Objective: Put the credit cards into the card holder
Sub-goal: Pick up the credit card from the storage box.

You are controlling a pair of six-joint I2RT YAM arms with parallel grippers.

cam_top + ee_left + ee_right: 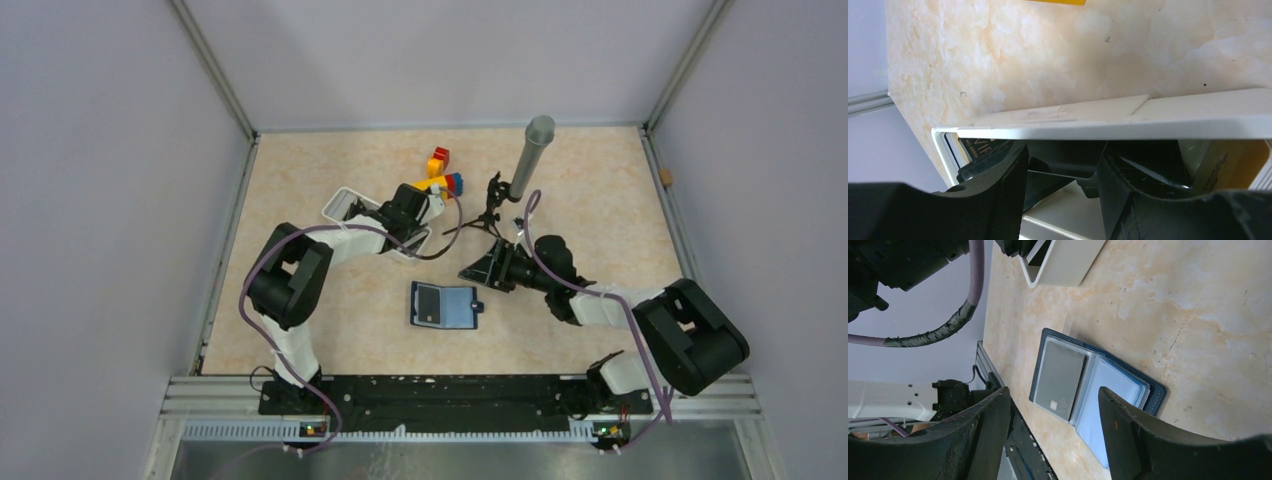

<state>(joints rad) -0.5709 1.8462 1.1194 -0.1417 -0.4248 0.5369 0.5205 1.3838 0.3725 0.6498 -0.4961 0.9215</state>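
Note:
The navy card holder (458, 306) lies open on the table, one dark credit card (428, 303) in its left pocket. In the right wrist view the card holder (1120, 385) and that card (1058, 377) lie below my right gripper (1053, 391), which is open and empty. That gripper (480, 270) hovers just right of the holder. My left gripper (410, 220) reaches into the white tray (345, 207). In the left wrist view its jaws (1063, 165) stand against either side of a tilted dark credit card (1054, 174), above the tray floor. Another dark card (978, 147) leans at the tray's left end.
The tray's far rim (1148, 125) crosses the left wrist view, and a yellowish card (1228, 160) stands at its right end. Coloured toy blocks (442, 170) sit behind the tray. A grey cylinder (531, 155) rises on a small black tripod (488, 215). Walls enclose the table.

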